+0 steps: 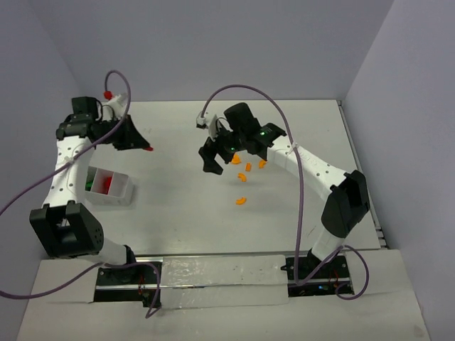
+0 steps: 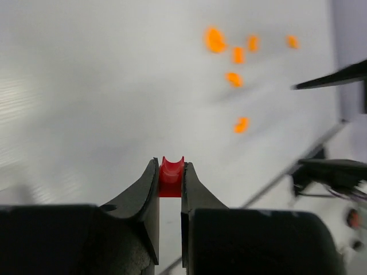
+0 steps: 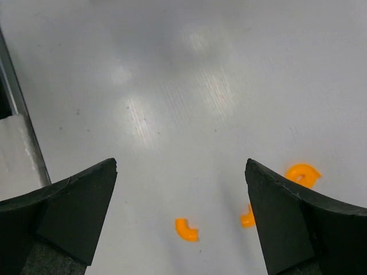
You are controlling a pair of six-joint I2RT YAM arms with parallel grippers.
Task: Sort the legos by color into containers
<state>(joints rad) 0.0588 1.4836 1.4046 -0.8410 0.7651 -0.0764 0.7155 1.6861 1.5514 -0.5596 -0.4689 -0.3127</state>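
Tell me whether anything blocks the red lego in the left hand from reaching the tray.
Nothing visible does. The left hand is shut on the red lego, and in the top view only bare table lies between it and the tray. The orange legos lie the other way, off that path.

The left arm (image 1: 65, 167) is covering the left end of the white tray (image 1: 122, 190). Seen from the left wrist, the orange legos (image 2: 215, 40) are blurring into blobs, and the left end effector (image 2: 170, 164) is holding the red lego (image 2: 171, 176) by its sides. A finger (image 3: 287, 223) of the right end effector (image 3: 181, 166) is masking part of one orange half-ring (image 3: 247, 218).
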